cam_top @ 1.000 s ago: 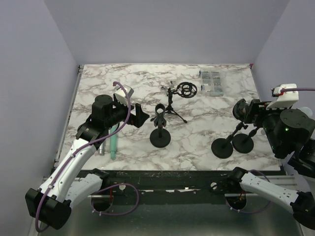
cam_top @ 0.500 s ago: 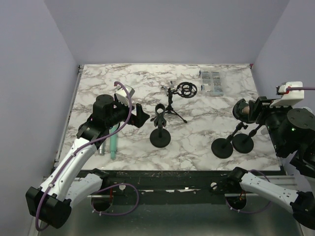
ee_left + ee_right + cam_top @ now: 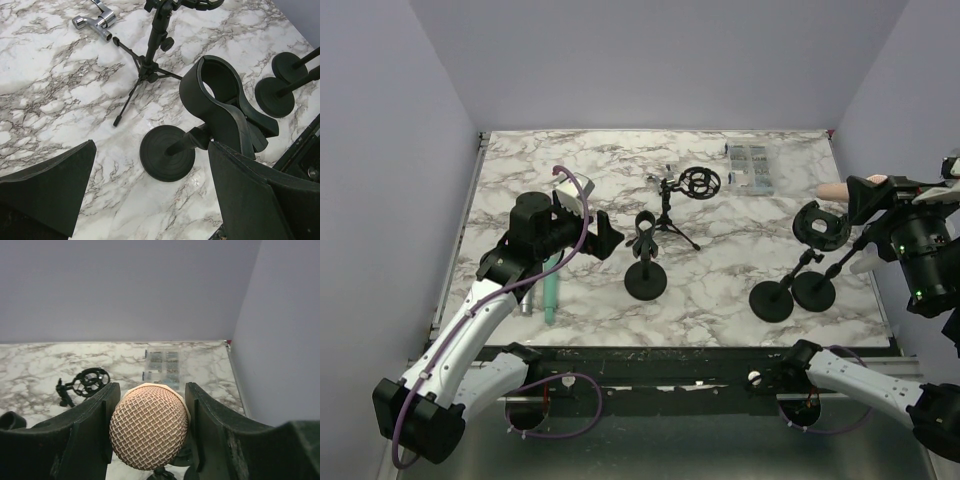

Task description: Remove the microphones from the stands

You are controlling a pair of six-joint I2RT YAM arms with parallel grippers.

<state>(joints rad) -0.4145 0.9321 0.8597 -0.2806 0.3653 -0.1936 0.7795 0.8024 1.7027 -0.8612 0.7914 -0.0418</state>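
Observation:
The pale pink microphone (image 3: pixel 830 191) hangs in the air at the table's right edge, its mesh head (image 3: pixel 149 432) clamped between the fingers of my right gripper (image 3: pixel 861 198), which is shut on it. Its handle points left, just above the empty ring clip (image 3: pixel 820 226) of the black stand (image 3: pixel 772 300). The microphone is apart from that clip. My left gripper (image 3: pixel 606 236) stands wide open left of centre, beside another black stand (image 3: pixel 167 152) whose clip (image 3: pixel 220 100) is empty; nothing lies between its fingers (image 3: pixel 45 195).
A second round base (image 3: pixel 814 290) stands next to the right stand. A small tripod with a shock mount (image 3: pixel 686 186) is at the middle back, a clear parts box (image 3: pixel 750 167) at the back right. A teal tool (image 3: pixel 550 290) lies under the left arm.
My right gripper has shut on the microphone and carried it straight up, out of the stand's clip. The left arm has stayed where it was.

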